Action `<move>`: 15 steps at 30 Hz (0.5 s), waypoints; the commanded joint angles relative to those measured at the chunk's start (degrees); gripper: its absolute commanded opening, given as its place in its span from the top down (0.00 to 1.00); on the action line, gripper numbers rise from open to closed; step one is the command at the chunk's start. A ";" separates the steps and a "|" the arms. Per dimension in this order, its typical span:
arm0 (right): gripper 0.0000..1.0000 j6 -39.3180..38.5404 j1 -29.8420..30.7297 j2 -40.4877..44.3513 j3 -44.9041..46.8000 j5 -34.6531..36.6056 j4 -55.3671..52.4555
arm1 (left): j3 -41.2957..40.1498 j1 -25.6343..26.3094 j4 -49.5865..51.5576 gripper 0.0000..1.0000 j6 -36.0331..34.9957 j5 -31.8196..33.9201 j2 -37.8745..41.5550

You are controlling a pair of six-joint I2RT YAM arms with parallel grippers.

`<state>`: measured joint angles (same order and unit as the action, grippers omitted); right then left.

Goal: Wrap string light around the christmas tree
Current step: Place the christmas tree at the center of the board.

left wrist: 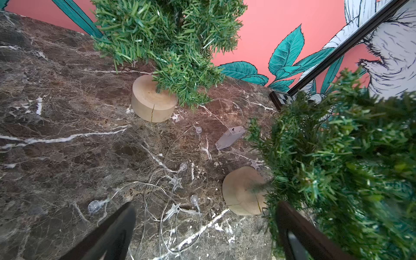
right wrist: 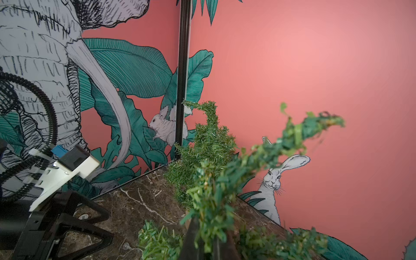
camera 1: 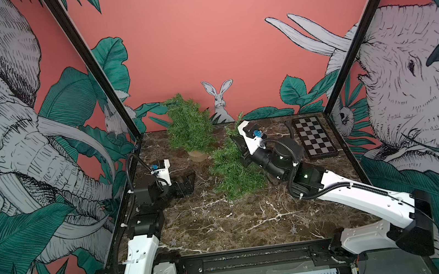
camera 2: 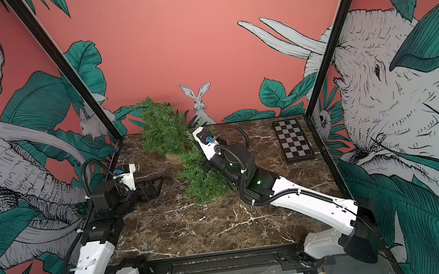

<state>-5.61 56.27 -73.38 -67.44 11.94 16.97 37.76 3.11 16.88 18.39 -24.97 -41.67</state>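
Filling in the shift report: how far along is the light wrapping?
Nothing is wrapped yet: the string light lies loose on the table. In hand: the right gripper is shut on the tilted near tree; the left gripper is open and empty. Left: grasping the string and all the winding.

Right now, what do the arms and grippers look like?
The left arm and right arm match: white links, black joints, zip-tied black conduit. The left gripper and right gripper are black; the left's jaws are triangular frames. White camera mounts carry blue connectors. The right arm's joint shows a green light.
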 commanded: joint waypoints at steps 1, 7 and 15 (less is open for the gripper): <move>0.77 0.18 0.32 2.77 0.55 2.56 3.36 | 1.24 0.06 0.28 0.02 -0.02 -0.08 0.24; 0.38 -1.44 0.33 5.89 -0.63 4.69 -2.24 | 1.18 0.09 0.31 0.02 0.05 -0.08 0.24; 0.22 -1.70 0.31 12.64 -7.01 10.58 -19.39 | 1.25 0.05 0.39 0.02 0.06 0.01 0.26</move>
<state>-7.09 56.31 -64.25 -71.40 18.90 3.97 37.76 3.11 16.86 18.41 -24.97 -41.67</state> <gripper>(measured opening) 0.772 0.984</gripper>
